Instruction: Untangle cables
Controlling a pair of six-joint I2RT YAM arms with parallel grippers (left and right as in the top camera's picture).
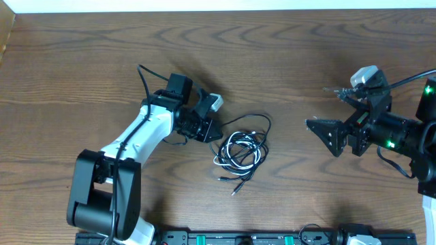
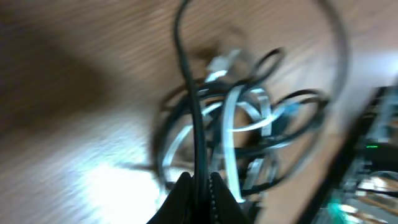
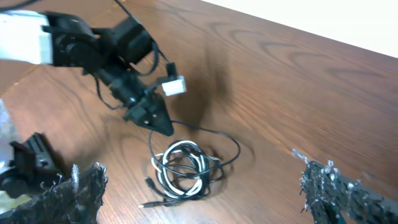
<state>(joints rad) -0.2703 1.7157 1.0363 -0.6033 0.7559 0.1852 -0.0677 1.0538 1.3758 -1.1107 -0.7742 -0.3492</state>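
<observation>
A tangled bundle of thin cables (image 1: pixel 242 150), black with one white, lies in the middle of the wooden table; it shows blurred in the left wrist view (image 2: pixel 249 130) and in the right wrist view (image 3: pixel 183 168). My left gripper (image 1: pixel 212 131) sits at the bundle's left edge, shut on a black cable strand (image 2: pixel 199 143) that runs up between its fingertips (image 2: pixel 200 183). My right gripper (image 1: pixel 320 129) is open and empty, well to the right of the bundle, its fingers wide apart (image 3: pixel 205 193).
Plug tips (image 1: pixel 228 182) stick out of the bundle toward the front edge. A black rail with green lights (image 1: pixel 238 238) runs along the front edge. The table's far edge (image 1: pixel 218 8) is at the top.
</observation>
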